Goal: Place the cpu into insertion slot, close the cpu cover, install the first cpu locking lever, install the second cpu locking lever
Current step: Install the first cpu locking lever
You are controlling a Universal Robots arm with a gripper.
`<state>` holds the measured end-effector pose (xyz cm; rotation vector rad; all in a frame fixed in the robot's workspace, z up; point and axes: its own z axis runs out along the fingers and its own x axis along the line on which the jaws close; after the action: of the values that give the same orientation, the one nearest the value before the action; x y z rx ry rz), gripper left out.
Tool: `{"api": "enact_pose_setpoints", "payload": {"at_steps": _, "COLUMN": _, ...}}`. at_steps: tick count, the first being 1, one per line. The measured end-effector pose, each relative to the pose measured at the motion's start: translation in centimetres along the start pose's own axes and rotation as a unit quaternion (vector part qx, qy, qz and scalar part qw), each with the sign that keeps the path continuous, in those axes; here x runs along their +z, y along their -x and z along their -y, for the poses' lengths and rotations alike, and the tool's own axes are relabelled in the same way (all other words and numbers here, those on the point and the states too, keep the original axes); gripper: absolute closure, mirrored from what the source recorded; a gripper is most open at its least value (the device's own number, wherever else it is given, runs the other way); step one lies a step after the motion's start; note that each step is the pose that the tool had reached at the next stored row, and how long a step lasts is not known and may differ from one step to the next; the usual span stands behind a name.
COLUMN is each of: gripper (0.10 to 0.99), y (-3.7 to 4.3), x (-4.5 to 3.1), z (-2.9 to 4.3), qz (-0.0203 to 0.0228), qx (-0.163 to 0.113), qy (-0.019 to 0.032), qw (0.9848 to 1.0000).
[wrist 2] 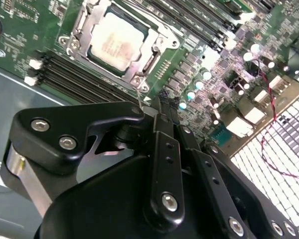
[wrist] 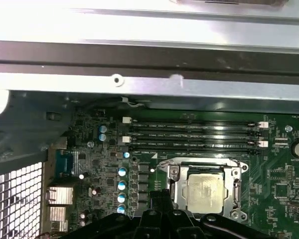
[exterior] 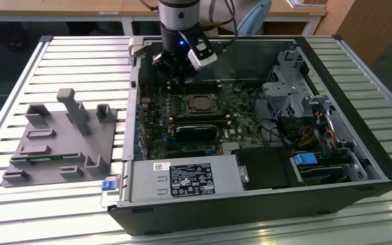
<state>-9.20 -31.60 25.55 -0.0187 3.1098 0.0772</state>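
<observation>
A grey moulded tray (exterior: 46, 153) lies at the exterior view's left on a slatted table (exterior: 19, 214), beside an open computer case (exterior: 359, 153). Inside the case, the gripper (exterior: 174, 71) hangs above the green board, close to the socket. In both wrist views its fingertips (wrist 2: 160, 105) (wrist: 159, 195) are pressed together, gripping nothing. The cpu (exterior: 199, 104) (wrist 2: 115, 41) (wrist: 205, 190) sits in the insertion slot (wrist: 204, 166), with the cpu cover (wrist 2: 74, 36) (wrist: 173, 185) lying flat around it. Long memory slots (wrist: 194, 134) run alongside. A metal drive cage (exterior: 288, 92) stands at the right.
</observation>
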Motion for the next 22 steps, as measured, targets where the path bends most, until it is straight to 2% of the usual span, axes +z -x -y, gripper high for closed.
{"api": "enact_pose_setpoints", "payload": {"at_steps": 4, "gripper": 0.976, "y": -0.75, "x": -0.01, "z": -0.10, "qz": 0.0001, "qx": 0.001, "qy": 0.0001, "qw": 1.0000}}
{"api": "enact_pose_setpoints", "payload": {"at_steps": 7, "gripper": 0.976, "y": -0.97, "x": 0.02, "z": -0.30, "qz": 0.0001, "qx": 0.001, "qy": 0.0001, "qw": 1.0000}}
{"api": "enact_pose_setpoints", "payload": {"at_steps": 22, "gripper": 0.976, "y": -1.45, "x": 0.24, "z": -1.55, "qz": 0.0001, "qx": 0.002, "qy": 0.0002, "qw": 1.0000}}
